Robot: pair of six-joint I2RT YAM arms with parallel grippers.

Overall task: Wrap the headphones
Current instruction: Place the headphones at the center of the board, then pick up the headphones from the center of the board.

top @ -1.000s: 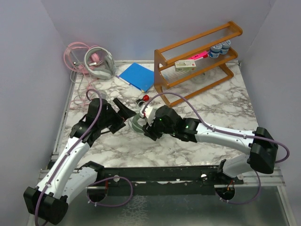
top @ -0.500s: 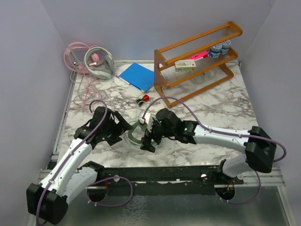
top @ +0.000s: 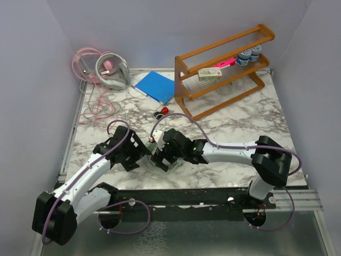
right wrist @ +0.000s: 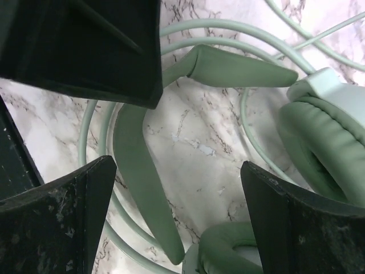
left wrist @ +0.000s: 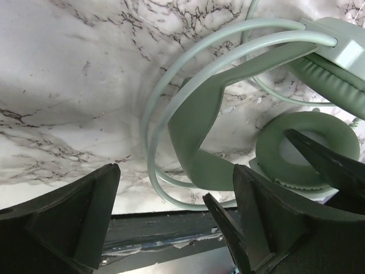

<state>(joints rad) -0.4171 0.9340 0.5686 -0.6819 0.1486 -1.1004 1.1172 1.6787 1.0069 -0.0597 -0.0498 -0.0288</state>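
The mint green headphones lie flat on the marble table near its front edge, mostly hidden under both grippers in the top view. The left wrist view shows their headband (left wrist: 199, 125), an ear cup (left wrist: 302, 151) and loops of cable (left wrist: 151, 120). My left gripper (left wrist: 174, 191) is open just above the headband, holding nothing. My right gripper (right wrist: 177, 188) is open wide over the headband strap (right wrist: 137, 165), with an ear cup (right wrist: 325, 142) to the right. In the top view the left gripper (top: 139, 154) and the right gripper (top: 160, 158) nearly meet. The silver-grey headphones (top: 113, 72) and pink headphones (top: 106, 66) sit at the back left.
Pink cable (top: 96, 104) trails down the left side of the table. A blue notebook (top: 154, 85), a small red-and-black object (top: 162, 112) and a wooden rack (top: 224, 64) stand behind. The black front rail (top: 186, 197) lies just below the grippers.
Both arms have come toward the front edge with the mint headphones. My right gripper has opened and let go of them; they now lie on the table. The left jaws have narrowed slightly.
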